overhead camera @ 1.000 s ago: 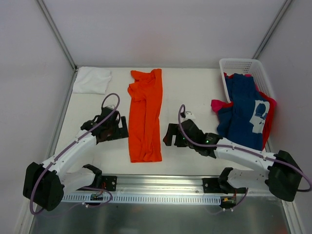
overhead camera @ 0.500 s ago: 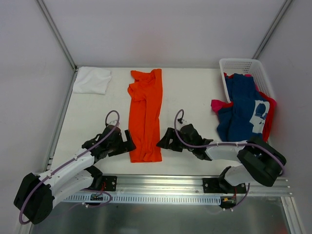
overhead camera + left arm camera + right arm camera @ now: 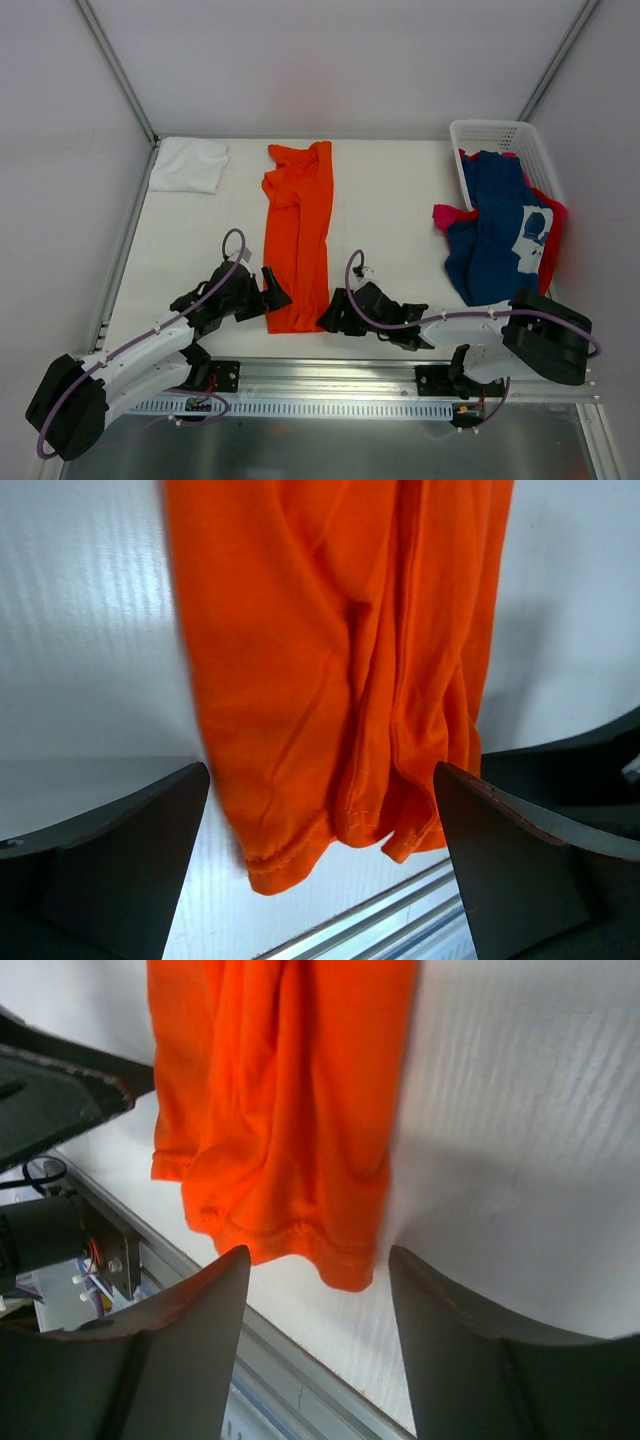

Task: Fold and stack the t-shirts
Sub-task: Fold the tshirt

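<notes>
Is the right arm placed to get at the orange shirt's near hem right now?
Probably yes. The right pincer is closing beside the near right corner of the orange t-shirt, with nothing between them. The left pincer flanks the other corner.

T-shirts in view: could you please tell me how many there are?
4. The orange t-shirt lies mid-table; the white t-shirt sits at the far left corner; the navy t-shirt spills from the basket, far right, over the pink-red t-shirt. Others may be hidden underneath.
</notes>
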`<state>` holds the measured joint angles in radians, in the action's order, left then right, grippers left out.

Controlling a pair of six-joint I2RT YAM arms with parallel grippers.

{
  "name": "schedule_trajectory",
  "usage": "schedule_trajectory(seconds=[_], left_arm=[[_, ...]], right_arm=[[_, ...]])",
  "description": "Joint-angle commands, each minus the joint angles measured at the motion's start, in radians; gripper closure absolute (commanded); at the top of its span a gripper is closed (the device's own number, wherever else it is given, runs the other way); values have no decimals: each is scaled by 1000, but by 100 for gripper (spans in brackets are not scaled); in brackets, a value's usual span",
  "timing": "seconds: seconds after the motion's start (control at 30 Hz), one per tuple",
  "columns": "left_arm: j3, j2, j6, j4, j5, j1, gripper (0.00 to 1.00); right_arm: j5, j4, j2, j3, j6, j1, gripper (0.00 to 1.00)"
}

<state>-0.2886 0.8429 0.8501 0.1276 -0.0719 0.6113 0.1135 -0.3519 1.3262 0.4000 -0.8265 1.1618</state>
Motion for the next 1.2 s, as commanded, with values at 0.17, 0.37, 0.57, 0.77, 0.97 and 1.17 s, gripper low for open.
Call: schedule_trajectory(seconds=[0.17,0.37,0.57,0.77,0.97,1.17], left_arm=[[72,-10,66,0,-74,56,1],[74,-59,63,10,-94,58,1],[54,-80,35,116,-94,59,2],[89,-171,27,263,-23,59,10],[120,-208,58,265,-3,61,29],[100,-157,81,248,35,61,33]], right_arm=[[45,31,110,19,-49,7,59],[44,37,140,34,-49,13,69],[69,82,114,34,-45,13,78],[87,108,94,28,-40,15,80],[80,91,120,31,-42,15,83],[75,77,136,25,-46,13,85]])
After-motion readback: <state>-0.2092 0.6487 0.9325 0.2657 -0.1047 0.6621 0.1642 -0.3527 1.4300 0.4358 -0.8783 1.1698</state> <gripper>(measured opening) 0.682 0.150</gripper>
